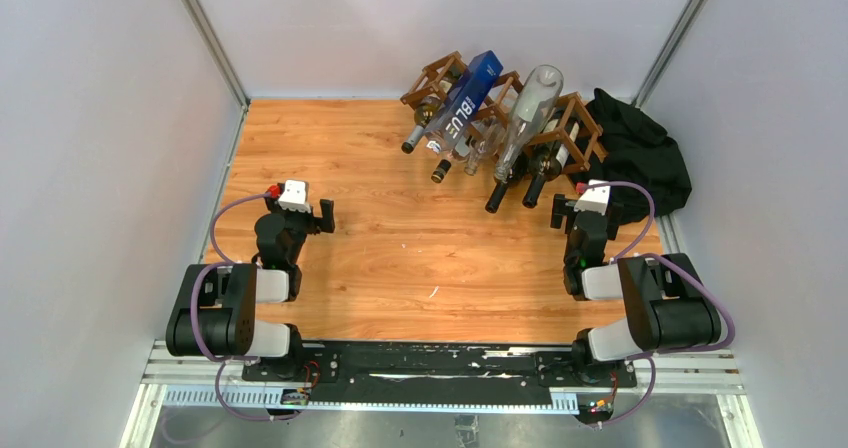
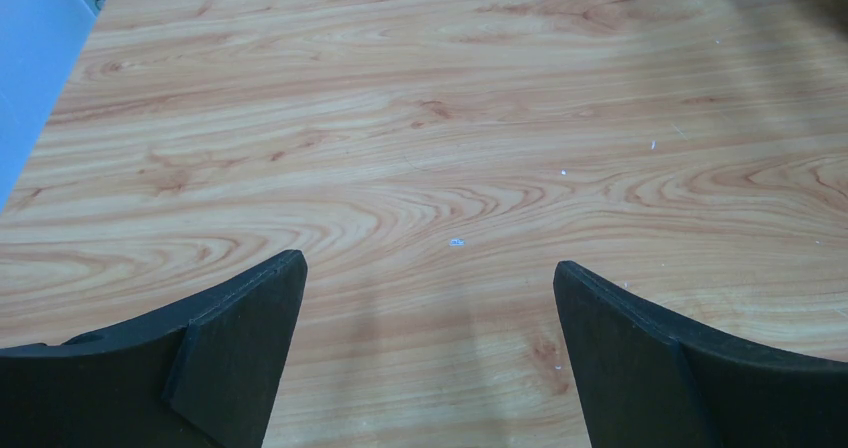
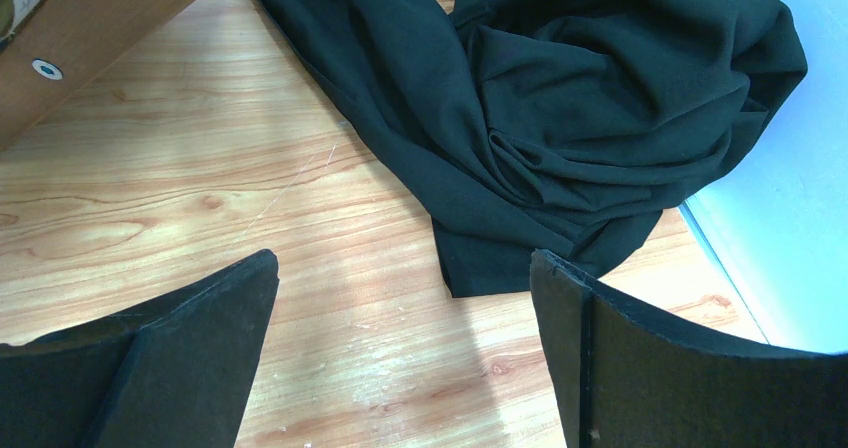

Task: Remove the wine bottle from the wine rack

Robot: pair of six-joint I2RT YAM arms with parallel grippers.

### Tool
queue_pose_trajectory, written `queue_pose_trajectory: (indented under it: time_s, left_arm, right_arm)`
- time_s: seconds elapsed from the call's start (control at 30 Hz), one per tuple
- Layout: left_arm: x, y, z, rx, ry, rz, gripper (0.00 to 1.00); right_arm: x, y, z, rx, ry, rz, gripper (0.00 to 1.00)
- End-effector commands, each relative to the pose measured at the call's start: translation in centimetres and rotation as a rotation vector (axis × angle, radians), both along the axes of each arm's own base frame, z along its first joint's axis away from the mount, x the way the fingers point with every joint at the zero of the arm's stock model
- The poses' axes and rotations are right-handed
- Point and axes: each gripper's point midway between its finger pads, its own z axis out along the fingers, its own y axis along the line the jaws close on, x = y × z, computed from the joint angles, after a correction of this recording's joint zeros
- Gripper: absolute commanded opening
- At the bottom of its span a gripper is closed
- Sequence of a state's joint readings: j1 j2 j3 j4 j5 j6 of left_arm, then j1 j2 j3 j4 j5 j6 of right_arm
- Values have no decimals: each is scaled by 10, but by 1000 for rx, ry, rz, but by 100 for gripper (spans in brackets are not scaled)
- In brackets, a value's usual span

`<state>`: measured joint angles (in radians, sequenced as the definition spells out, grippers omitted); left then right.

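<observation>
The brown wooden lattice wine rack (image 1: 432,75) stands at the far middle-right of the table. Several bottles lie in it with their necks pointing toward me, among them a dark wine bottle (image 1: 498,194) and another dark one (image 1: 534,189). A clear bottle (image 1: 535,103) and a blue box (image 1: 470,93) lie on top. My left gripper (image 1: 322,214) (image 2: 428,264) is open and empty over bare wood, far left of the rack. My right gripper (image 1: 561,211) (image 3: 402,258) is open and empty just near-right of the rack, over the table beside the black cloth.
A black cloth heap (image 1: 640,153) (image 3: 600,98) lies right of the rack against the right wall. A corner of the rack's wood (image 3: 100,28) shows at the top left of the right wrist view. White walls (image 1: 100,118) close in the wooden table (image 1: 400,258) on three sides.
</observation>
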<state>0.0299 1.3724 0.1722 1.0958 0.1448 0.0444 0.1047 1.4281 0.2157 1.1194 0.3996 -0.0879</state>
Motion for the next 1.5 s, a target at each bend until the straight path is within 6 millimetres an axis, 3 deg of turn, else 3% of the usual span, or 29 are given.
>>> queue_pose_trajectory:
  time_s: [0.0, 0.37, 0.53, 0.57, 0.6, 0.63, 0.67, 0.7, 0.77, 0.87, 0.93, 1.03, 1.07, 1.13, 1.2, 1.27, 1.3, 1.33, 1.37, 1.47]
  left_arm:
    - [5, 1, 6, 4, -20, 11, 100]
    - [4, 0, 9, 6, -32, 4, 100]
    - [-1, 10, 51, 10, -44, 56, 100]
    - [1, 13, 53, 12, -5, 60, 100]
    - [-2, 21, 38, 7, 121, 81, 100]
    - [3, 26, 46, 15, 154, 96, 100]
    - [1, 28, 40, 32, 234, 96, 100]
    - [-6, 28, 34, 65, 324, 72, 100]
    - [-16, 23, 42, 89, 395, 27, 100]
    - [-30, 17, 71, 83, 383, -2, 100]
    - [-40, 13, 95, 58, 352, -6, 100]
    - [-52, 3, 116, 33, 354, -46, 100]
    - [-55, 1, 121, 30, 365, -61, 100]
    - [-58, -2, 134, 15, 386, -69, 100]
    - [-59, -4, 148, 3, 392, -74, 100]
    - [-58, -6, 159, -16, 396, -80, 100]
    - [-56, -8, 164, -25, 397, -90, 100]
    - [-54, -11, 168, -31, 399, -104, 100]
    - [-51, -13, 173, -37, 403, -116, 100]
    - [-39, -15, 185, -50, 421, -134, 100]
  right_arm:
    - [-4, 0, -7, -11, 24, 2, 100]
    - [-4, -1, -6, -11, 17, 1, 100]
    - [-8, -3, 11, -20, -7, -22, 100]
    - [-10, -4, 22, -11, -13, -39, 100]
    - [-12, -4, 26, 8, 15, -52, 100]
    - [-12, -4, 32, 36, 39, -63, 100]
    - [-16, -4, 34, 67, 83, -82, 100]
    - [-20, -5, 37, 97, 111, -108, 100]
    - [-30, -8, 43, 163, 123, -168, 100]
    - [-49, -8, 61, 242, 59, -187, 100]
    - [-62, -11, 84, 340, -67, -216, 100]
    - [-81, -17, 108, 485, -207, -282, 100]
    - [-82, -12, 120, 497, -245, -233, 100]
    - [-78, 6, 155, 468, -322, -68, 100]
    - [-77, 12, 175, 474, -318, -32, 100]
    - [-70, 21, 189, 487, -237, -4, 100]
    - [-60, 28, 185, 488, -149, 8, 100]
    - [-56, 35, 202, 497, -123, 44, 100]
    - [-42, 44, 199, 488, -34, 72, 100]
    - [-21, 59, 226, 506, 77, 113, 100]
